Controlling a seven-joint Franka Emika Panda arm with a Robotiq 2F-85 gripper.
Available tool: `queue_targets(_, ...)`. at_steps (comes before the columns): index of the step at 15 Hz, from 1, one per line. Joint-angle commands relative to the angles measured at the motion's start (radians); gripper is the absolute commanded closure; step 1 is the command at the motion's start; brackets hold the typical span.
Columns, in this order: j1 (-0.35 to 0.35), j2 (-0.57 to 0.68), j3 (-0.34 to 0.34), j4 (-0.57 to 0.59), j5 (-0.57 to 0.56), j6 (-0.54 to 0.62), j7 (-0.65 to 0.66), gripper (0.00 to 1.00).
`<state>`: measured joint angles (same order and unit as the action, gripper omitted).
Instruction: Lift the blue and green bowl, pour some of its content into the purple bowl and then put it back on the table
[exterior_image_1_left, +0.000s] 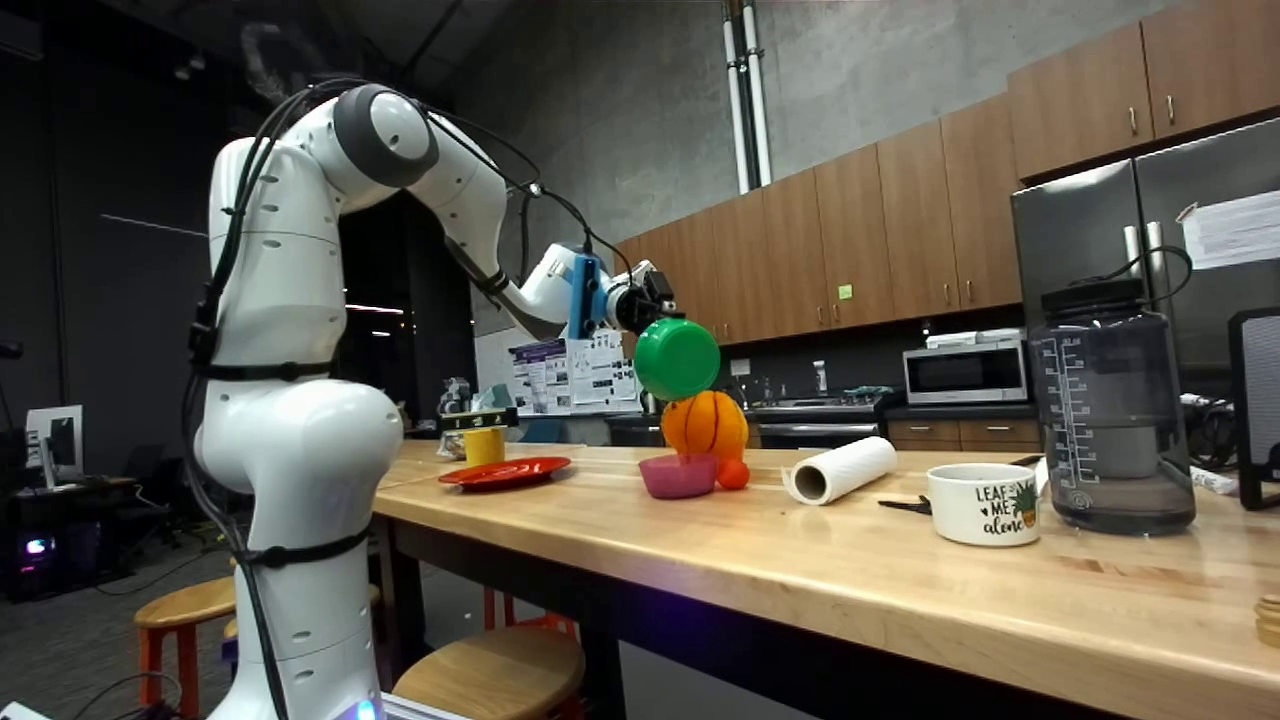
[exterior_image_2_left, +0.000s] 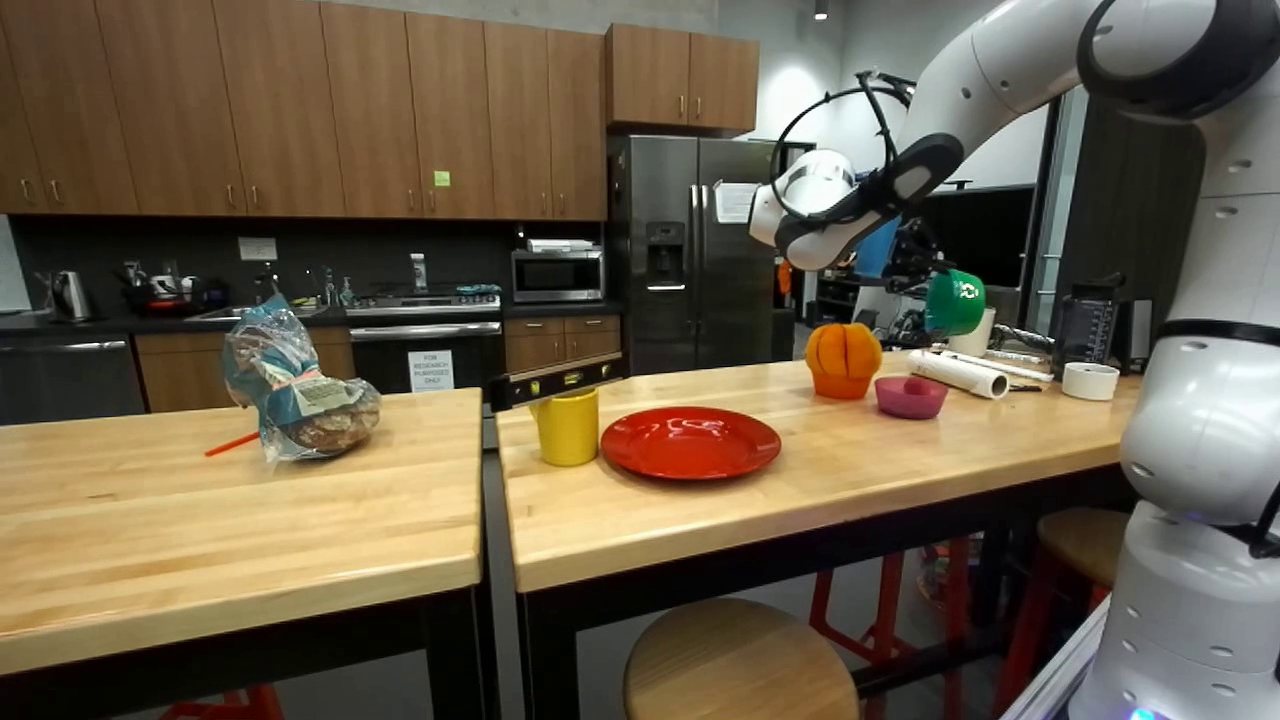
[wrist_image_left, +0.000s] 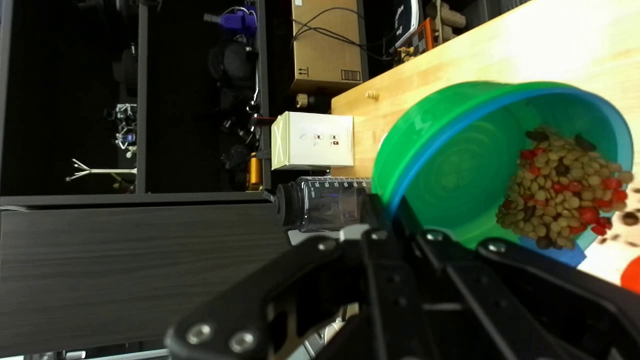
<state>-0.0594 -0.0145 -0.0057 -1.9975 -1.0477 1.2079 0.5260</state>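
Wrist view shows the gripper with its two fingers pressed on the wall of the green bowl, one finger outside and one inside, so the gripper is holding this bowl by its blue rim. Inside the bowl there is a heap of small pieces, similar to lentils, mostly pale brown, with red and dark ones among them. The heap lies at one side, up to the rim, and a few pieces are seen past it; I cannot tell if these are in the air or on the table. In both exterior views the green bowl is in the air, higher than the table top, and strongly tilted, with its bottom in sight. The purple bowl stands upright on the table, lower than the green bowl and apart from it. Just beside the purple bowl is an orange ball, which in an exterior view sits on a darker orange base. A paper roll lies on its side on the table, and farther along stand a white cup with printed words and a grey see-through bottle. Nearer to the opposite end, a red plate lies flat near a yellow cup, and a black level rests across the top of this cup.
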Motion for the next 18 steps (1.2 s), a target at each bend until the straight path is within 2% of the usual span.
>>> queue_targets(1, 0.015, 0.014, -0.005, 0.026, -0.039, -0.037, -0.033, 0.98)
queue_targets(18, 0.050, 0.057, 0.008, 0.048, -0.129, -0.089, -0.097, 0.98)
